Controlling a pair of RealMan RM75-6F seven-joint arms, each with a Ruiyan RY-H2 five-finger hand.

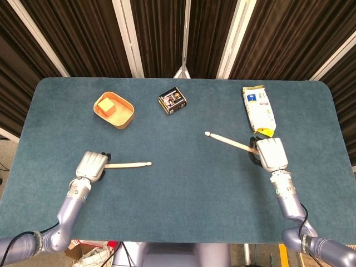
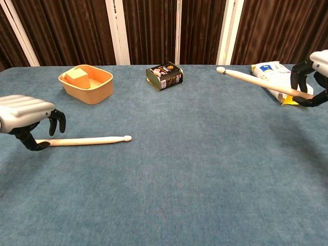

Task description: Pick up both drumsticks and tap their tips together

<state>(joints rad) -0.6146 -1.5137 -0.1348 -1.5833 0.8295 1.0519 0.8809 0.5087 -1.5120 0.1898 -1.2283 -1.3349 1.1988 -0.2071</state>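
**One drumstick lifted, one on the table**

Two drumsticks are involved, and only one is off the surface. At the far left, the left hand (image 2: 23,115) is set low over the butt end of the near drumstick (image 2: 84,140), which lies flat on the blue table (image 2: 179,179) with its tip pointing right. The fingers (image 2: 55,120) are curled down around the butt with a gap visible between them; whether they press the wood cannot be told, and the stick is not raised. The hand is held palm down, its back uppermost, presumably so the fingers can close around the handle from above.

Further back, an orange tray (image 1: 123,118) holding a yellow block (image 1: 107,105) and a small dark tin (image 1: 172,100) stand clear of both sticks.

At the right, the second drumstick (image 2: 256,82) is clamped at its handle in the right hand (image 2: 313,77), fingers wrapped around it. It is carried above the table with its tip aimed left toward the middle, probably so the tips can meet there. A snack bag (image 1: 258,110) lies just behind that hand.
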